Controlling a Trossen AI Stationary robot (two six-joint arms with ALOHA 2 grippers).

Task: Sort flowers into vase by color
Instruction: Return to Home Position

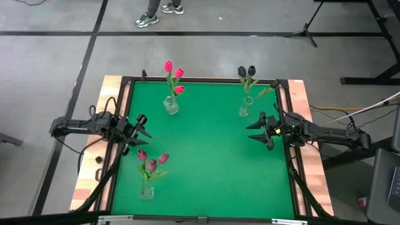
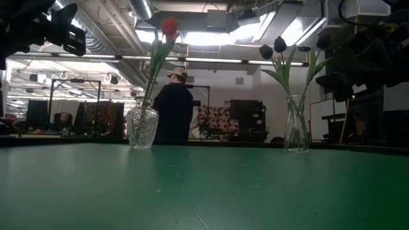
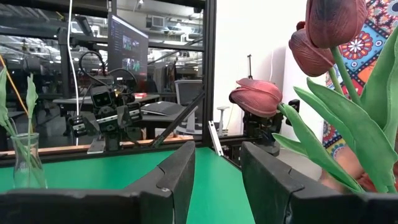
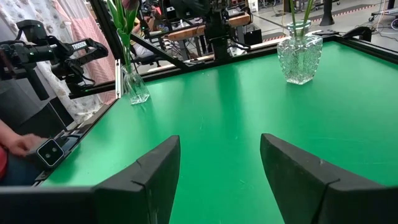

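Observation:
Three glass vases stand on the green table (image 1: 206, 156). Bright pink-red tulips (image 1: 174, 75) stand in a cut-glass vase (image 2: 142, 128) at the far left. Near-black tulips (image 1: 247, 72) fill a slim vase (image 2: 296, 124) at the far right. Dusky maroon tulips (image 1: 152, 161) sit in a vase (image 1: 147, 187) near the left edge, and their heads (image 3: 311, 43) show close by in the left wrist view. My left gripper (image 1: 142, 128) hovers open above the maroon tulips' far side. My right gripper (image 1: 255, 130) hovers open near the black tulips' vase.
A dark frame (image 1: 125, 84) runs round the green mat, with wooden strips (image 1: 94, 181) outside it. A small dark object (image 1: 99, 159) lies on the left strip. A person (image 2: 172, 105) stands in the room beyond the far edge. The mat's middle (image 1: 206, 150) is bare.

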